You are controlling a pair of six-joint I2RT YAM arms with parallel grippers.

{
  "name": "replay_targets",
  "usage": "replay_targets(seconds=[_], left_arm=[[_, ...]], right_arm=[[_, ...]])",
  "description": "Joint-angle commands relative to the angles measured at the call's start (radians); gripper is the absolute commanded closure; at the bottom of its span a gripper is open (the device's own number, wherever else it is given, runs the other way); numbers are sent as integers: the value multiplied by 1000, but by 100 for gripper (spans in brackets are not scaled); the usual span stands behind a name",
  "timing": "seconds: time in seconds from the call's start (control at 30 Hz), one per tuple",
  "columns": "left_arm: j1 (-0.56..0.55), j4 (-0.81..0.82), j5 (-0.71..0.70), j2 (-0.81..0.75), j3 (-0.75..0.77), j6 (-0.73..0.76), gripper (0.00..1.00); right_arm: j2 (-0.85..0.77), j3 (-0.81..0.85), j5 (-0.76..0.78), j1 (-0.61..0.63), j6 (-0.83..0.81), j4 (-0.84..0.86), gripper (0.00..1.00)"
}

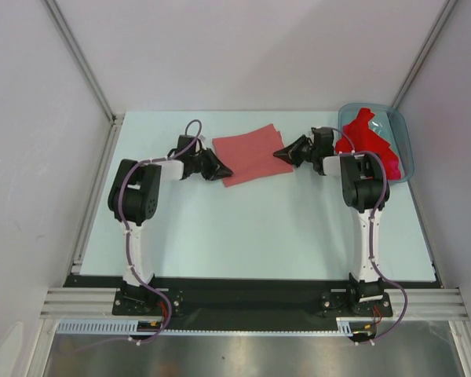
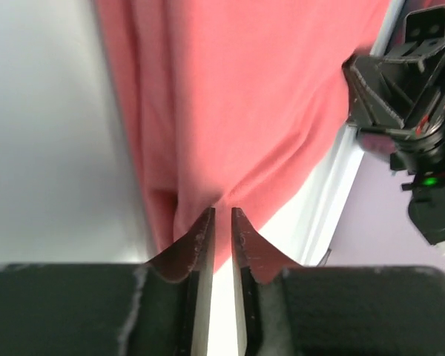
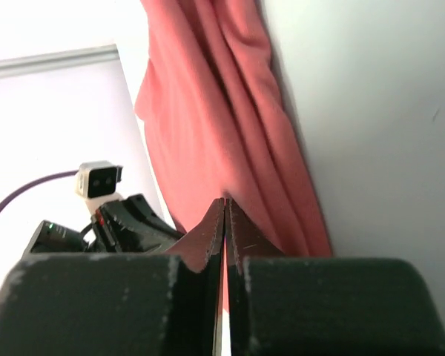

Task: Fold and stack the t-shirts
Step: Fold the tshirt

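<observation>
A muted salmon-pink t-shirt (image 1: 250,153) lies folded flat on the table at the back middle. My left gripper (image 1: 224,171) is at its near left corner. In the left wrist view its jaws (image 2: 222,211) stand nearly closed on the cloth (image 2: 245,96), which puckers at the tips. My right gripper (image 1: 279,154) is at the shirt's right edge. In the right wrist view its jaws (image 3: 225,200) are shut and empty over the cloth (image 3: 222,126). Brighter red t-shirts (image 1: 369,137) lie bunched in the bin at the back right.
A translucent blue-grey plastic bin (image 1: 406,133) stands at the table's back right corner, just behind the right arm. Walls close off the table at the back and on both sides. Bare pale table (image 1: 251,228) lies in front of the shirt.
</observation>
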Motion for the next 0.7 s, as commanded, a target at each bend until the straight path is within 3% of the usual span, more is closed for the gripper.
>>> replay_targets(seconds=[0.0,0.2,0.37,0.67], left_arm=[[-23,-101,11,-94,47,96,79],[-71,-9,38,-74,98,5,78],[-72,37,29,8,53,-85,81],[-68,-119,-74,15,-16,31,83]], right_arm=[[-118,34,-10,17,-49,-38,98],[-163,30,4,104,12,11,96],[-122,-57,20,155,114,160,96],[-72,-180,25,80,-24,132,96]])
